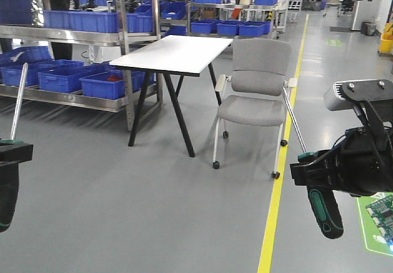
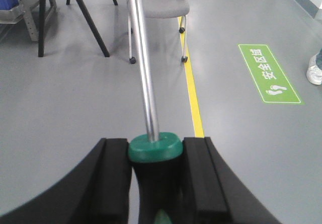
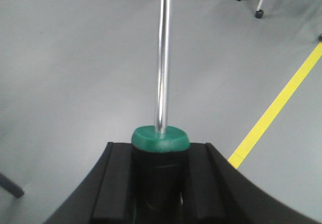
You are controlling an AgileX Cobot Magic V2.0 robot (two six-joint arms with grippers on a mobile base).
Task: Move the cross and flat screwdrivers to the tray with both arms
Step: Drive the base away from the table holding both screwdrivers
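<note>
While both loads hang in mid-air over the floor (image 1: 123, 211), the step in hand looks like the carry toward a tray no view shows: the left gripper (image 2: 155, 156) is clamped on the left screwdriver (image 2: 143, 58) at its green collar, the right gripper (image 3: 160, 158) likewise on the right screwdriver (image 3: 163, 58). Next, each needs swinging over the tray, lowering and release. Both long axes stand near upright, shafts up, handles hanging below; cross or flat, I cannot tell
</note>
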